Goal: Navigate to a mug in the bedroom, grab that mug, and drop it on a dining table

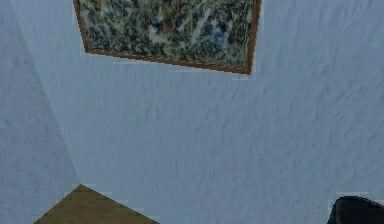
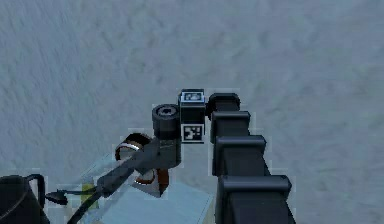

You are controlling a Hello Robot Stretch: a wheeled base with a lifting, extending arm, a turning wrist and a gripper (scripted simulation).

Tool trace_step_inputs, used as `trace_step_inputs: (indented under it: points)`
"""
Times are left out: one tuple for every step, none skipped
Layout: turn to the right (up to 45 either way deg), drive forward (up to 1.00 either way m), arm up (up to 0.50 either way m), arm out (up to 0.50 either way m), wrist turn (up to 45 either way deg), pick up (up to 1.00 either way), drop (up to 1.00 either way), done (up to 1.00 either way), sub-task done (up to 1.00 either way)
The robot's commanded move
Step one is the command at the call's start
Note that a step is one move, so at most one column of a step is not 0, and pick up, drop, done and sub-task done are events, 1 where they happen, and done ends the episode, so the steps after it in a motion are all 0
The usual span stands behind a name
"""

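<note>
The arm (image 2: 245,165) is seen stretched out as a dark segmented bar, gripper (image 2: 112,182) turned toward the arm side view's left, fingers (image 2: 135,165) angled down. Whether anything's held can't be made out tbh.

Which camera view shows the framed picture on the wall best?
The forward view: the framed picture hangs across its top, with the painted surface and brown lower frame clear, though the view's top edge cuts it off. The arm side view gives wall behind the arm instead.

One framed painting (image 1: 168,30), one pincer (image 2: 100,188), two marker squares (image 2: 194,131).
</note>
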Motion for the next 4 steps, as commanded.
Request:
trace_step_inputs:
  points:
    - [0.0,0.0,0.0,0.0,-21.0,0.0,0.0,0.0,0.0]
    - [0.0,0.0,0.0,-0.14,0.0,0.0,0.0,0.0,0.0]
    - [-45.0,0.0,0.0,0.0,0.0,0.0,0.0,0.0,0.0]
    - [-45.0,0.0,0.0,0.0,0.0,0.0,0.0,0.0,0.0]
